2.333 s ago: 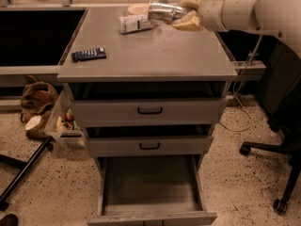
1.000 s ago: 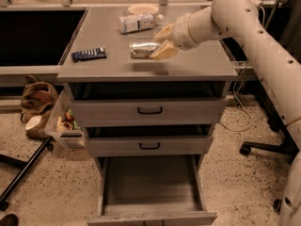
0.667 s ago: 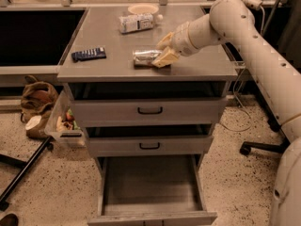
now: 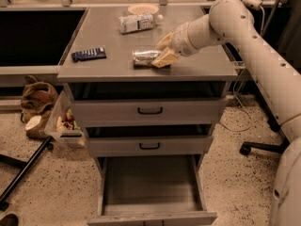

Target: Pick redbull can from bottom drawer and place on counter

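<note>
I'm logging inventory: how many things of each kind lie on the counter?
Cans: 1, the redbull can, with the tool at its right end
Bottles: 1, the white bottle
Snack bars: 1, the dark blue bar
Dishes: 1, the round dish
Total: 4 on the counter

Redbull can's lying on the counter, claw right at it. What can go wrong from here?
1. The redbull can lies on its side near the counter's front edge. When the claw at its right end pulls away, it may roll off, perhaps into the open bottom drawer.
2. The white bottle lies well back and to the left of the claw, so only a retreat that swings that way might knock it.
</note>
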Robot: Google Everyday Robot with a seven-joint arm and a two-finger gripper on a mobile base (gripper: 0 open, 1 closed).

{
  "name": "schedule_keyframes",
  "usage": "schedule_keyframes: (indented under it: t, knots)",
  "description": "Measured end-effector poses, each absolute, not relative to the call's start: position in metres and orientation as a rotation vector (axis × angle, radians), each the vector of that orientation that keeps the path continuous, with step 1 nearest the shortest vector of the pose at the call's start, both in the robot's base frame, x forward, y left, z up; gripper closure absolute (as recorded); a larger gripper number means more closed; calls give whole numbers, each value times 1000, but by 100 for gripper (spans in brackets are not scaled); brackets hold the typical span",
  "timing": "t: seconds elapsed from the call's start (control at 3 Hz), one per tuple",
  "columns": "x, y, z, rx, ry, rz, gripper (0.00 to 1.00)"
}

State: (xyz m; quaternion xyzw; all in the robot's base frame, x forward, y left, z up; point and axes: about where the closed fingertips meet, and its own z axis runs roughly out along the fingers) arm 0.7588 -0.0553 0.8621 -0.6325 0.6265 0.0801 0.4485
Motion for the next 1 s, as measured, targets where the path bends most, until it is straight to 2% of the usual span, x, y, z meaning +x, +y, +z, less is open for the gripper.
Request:
schedule_keyframes:
  t: [0.67,1.0]
  knots:
    - [759,-55,862,-1565,1550,198,12]
    - [759,-55,862,-1565,1550,198,0]
